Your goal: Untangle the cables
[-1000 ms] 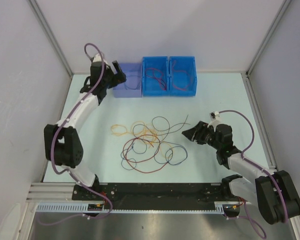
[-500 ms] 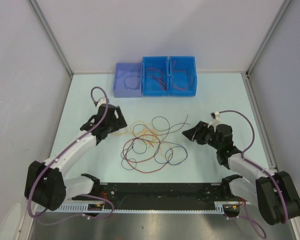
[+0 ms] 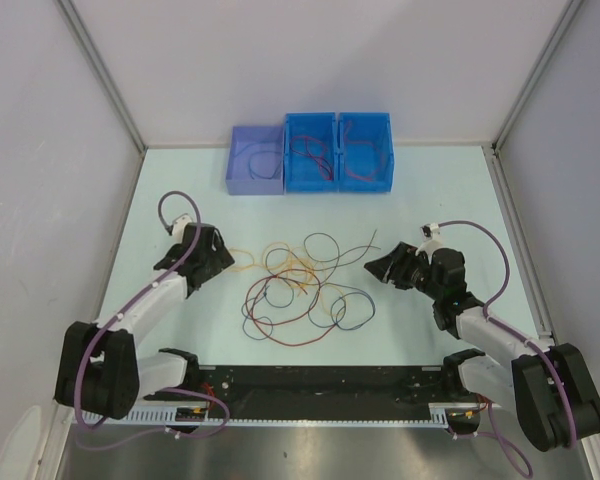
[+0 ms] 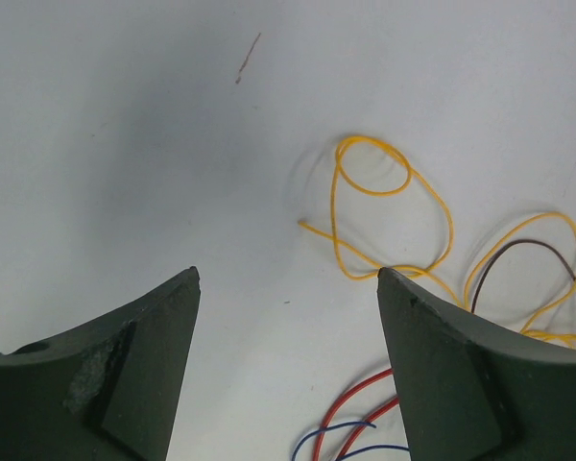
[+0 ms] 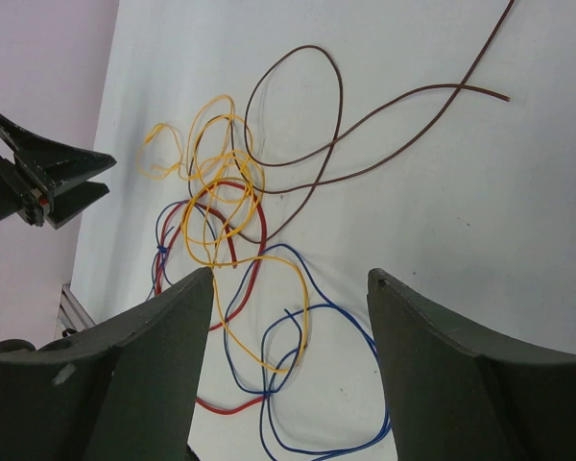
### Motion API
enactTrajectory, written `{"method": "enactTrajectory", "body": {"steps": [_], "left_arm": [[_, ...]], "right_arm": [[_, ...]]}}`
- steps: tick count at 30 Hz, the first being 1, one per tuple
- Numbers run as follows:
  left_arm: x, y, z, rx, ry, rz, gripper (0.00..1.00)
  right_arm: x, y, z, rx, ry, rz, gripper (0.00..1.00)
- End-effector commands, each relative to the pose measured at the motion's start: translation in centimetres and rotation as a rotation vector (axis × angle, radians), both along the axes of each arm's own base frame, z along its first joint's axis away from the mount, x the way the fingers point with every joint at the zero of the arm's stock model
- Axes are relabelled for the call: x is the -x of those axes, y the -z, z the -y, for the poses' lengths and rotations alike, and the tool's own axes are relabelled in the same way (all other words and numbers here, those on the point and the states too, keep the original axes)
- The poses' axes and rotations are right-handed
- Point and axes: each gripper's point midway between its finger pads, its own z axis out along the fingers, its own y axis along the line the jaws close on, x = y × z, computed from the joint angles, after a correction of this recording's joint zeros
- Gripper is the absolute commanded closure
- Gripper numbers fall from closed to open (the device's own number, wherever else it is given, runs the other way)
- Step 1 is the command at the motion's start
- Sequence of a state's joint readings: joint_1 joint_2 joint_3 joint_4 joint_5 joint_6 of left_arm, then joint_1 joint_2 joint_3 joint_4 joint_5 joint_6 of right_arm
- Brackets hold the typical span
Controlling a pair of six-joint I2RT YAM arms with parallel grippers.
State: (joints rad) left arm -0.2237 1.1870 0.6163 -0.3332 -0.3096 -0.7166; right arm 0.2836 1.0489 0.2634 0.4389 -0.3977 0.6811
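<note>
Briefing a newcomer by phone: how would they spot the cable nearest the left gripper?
Find the central tangle of cables, then its left edge by the left gripper. The yellow cable there ends in a small loop lying clear of the red and blue strands.

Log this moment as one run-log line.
left gripper: open, empty | right gripper: open, empty | cables: tangled between grippers | phase: pre-grasp

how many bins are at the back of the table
3, in a row at the far edge: purple bin on the left, middle blue bin, right blue bin.
</note>
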Motion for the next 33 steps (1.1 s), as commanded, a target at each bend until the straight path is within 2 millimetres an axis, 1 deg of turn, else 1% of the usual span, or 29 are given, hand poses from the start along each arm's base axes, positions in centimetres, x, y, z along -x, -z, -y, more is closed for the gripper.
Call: {"method": "enactTrajectory", "body": {"steps": [1,4,5,7,9,16,17,18,19,20,21,22,23,24,25,27,28,29,30,31,32,33], "left_arm": [[-1.9,-0.8,0.7,0.046,0.004,0.094,0.21],[-2.3,-0.5,1.2,0.061,0.020,0.100,0.23],[-2.4,-0.4,1.2,0.062,0.019,0.097,0.25],[-2.5,0.3,1.4,0.063,0.025,0.079,0.27],[-2.8,1.0,1.8,0.075,0.041,0.068,0.33],[-3.8,1.4,2.2,0.081,0.055,0.078,0.52],[-4.0,1.3,2.2,0.078,0.055,0.081,0.62],[-4.3,1.1,2.2,0.073,0.059,0.087,0.67],[-4.5,1.4,2.0,0.059,0.055,0.079,0.75],[-4.8,1.3,2.0,0.051,0.057,0.083,0.90],[-5.6,0.8,2.2,0.052,0.060,0.095,0.95],[-5.9,1.4,2.2,0.046,0.062,0.075,1.00],[-6.3,1.3,2.3,0.040,0.067,0.071,1.00],[-7.3,0.4,2.6,0.049,0.071,0.090,1.00],[-7.6,0.2,3.0,0.061,0.081,0.091,1.00],[-8.8,-2.8,3.4,0.070,0.090,0.149,1.00],[-8.8,-4.2,3.7,0.071,0.095,0.169,1.00],[-9.9,-8.9,4.1,0.083,0.105,0.276,1.00],[-10.3,-11.5,4.2,0.086,0.110,0.326,1.00],[-10.1,-13.6,4.5,0.089,0.126,0.350,1.00],[-10.6,-19.7,4.9,0.108,0.145,0.475,1.00],[-10.4,-22.6,5.2,0.120,0.165,0.528,1.00]], "right_arm": [[-0.5,-0.9,0.2,-0.007,0.017,0.035,0.30],[-0.5,-0.9,0.2,-0.008,0.015,0.035,0.30],[-0.5,-0.8,0.1,-0.008,0.012,0.035,0.30],[-0.5,-0.8,0.2,-0.008,0.015,0.034,0.30],[-0.6,-0.8,0.2,-0.008,0.015,0.034,0.30],[-0.5,-0.8,0.1,-0.010,0.012,0.032,0.30],[-0.5,-0.8,0.1,-0.011,0.010,0.032,0.30],[-0.6,-0.8,0.1,-0.011,0.010,0.032,0.30],[-0.5,-0.8,0.1,-0.010,0.010,0.033,0.30],[-0.5,-0.8,0.0,-0.011,0.007,0.032,0.30],[-0.5,-0.8,0.1,-0.012,0.009,0.032,0.30],[-0.6,-0.9,0.1,-0.012,0.010,0.034,0.30],[-0.6,-0.8,0.1,-0.012,0.009,0.032,0.30],[-0.5,-0.8,0.0,-0.011,0.007,0.034,0.30],[-0.6,-0.8,0.1,-0.012,0.007,0.032,0.30],[-0.5,-0.8,0.1,-0.011,0.009,0.031,0.30],[-0.6,-0.8,0.1,-0.010,0.013,0.031,0.30],[-0.6,-0.8,0.2,-0.009,0.015,0.031,0.30],[-0.6,-0.8,0.1,-0.010,0.013,0.031,0.30],[-0.6,-0.8,0.2,-0.009,0.015,0.031,0.30],[-0.6,-0.9,0.1,-0.010,0.013,0.032,0.30],[-0.6,-0.8,0.1,-0.010,0.013,0.032,0.30]]}}
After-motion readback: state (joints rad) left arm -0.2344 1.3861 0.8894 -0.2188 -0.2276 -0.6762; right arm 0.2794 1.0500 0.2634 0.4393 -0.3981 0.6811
